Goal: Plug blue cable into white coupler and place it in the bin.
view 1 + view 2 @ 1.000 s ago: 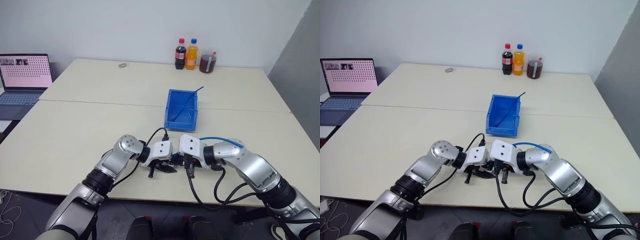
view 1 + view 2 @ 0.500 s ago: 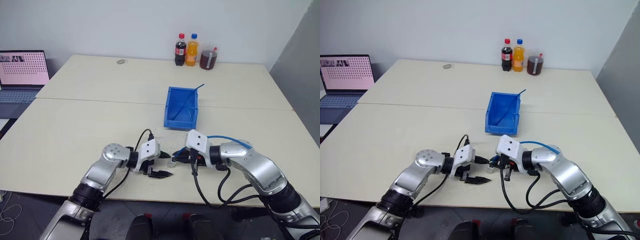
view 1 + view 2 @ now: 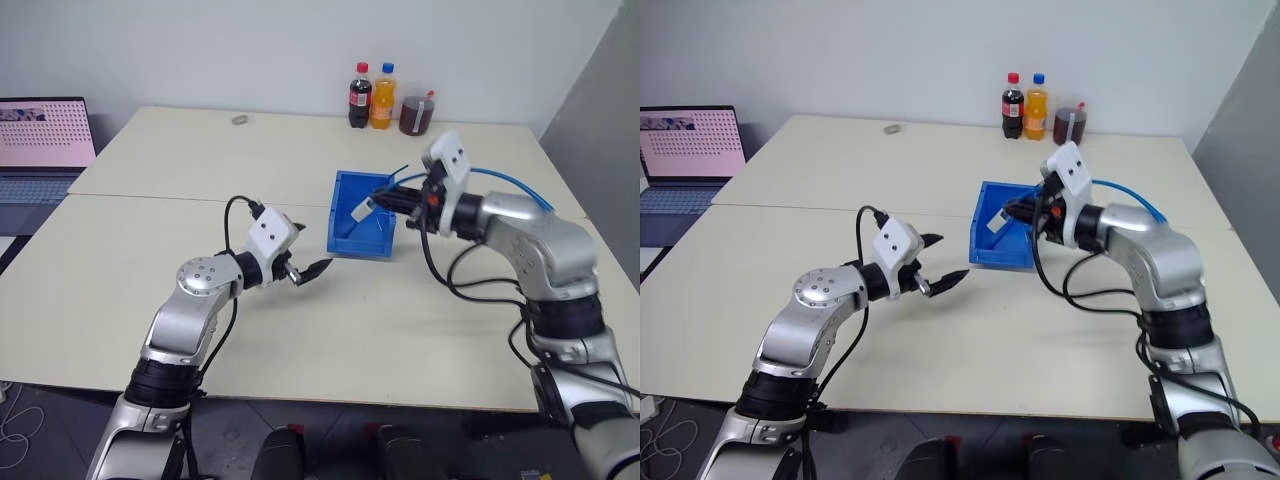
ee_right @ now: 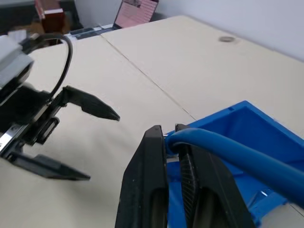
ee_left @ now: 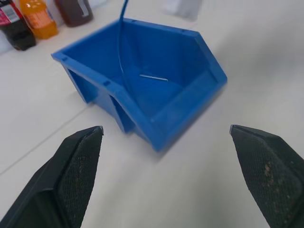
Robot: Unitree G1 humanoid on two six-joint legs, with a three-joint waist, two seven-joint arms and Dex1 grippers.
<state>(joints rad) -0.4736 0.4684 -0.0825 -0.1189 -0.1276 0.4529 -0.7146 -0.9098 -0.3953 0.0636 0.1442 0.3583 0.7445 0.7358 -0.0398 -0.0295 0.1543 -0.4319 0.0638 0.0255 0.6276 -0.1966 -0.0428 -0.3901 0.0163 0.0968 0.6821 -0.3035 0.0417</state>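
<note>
My right gripper [image 3: 380, 203] is shut on the light-blue cable [image 4: 216, 145], which loops back over that arm [image 3: 510, 183]. The white coupler [image 3: 362, 210] sits at the cable's end just past the fingertips, held in the air over the bin [image 3: 345, 240]. In the left wrist view the coupler [image 5: 183, 7] is a blur above the bin's far wall [image 5: 156, 31]. My left gripper [image 3: 946, 259] stands open with nothing between its fingers, a little above the table, on the near left of the bin's lower front lip [image 5: 190, 102].
A thin darker blue cable [image 5: 121, 52] leans inside the bin, its end sticking out over the back corner [image 3: 400, 175]. Three bottles [image 3: 385, 98] stand at the table's far edge. A laptop [image 3: 45, 135] sits at the far left, and a small round object [image 3: 241, 120] lies at the back.
Both arms rose from the table's near edge. My left gripper opened and moved forward toward the bin. My right gripper carried the cable and coupler up and forward over the bin.
</note>
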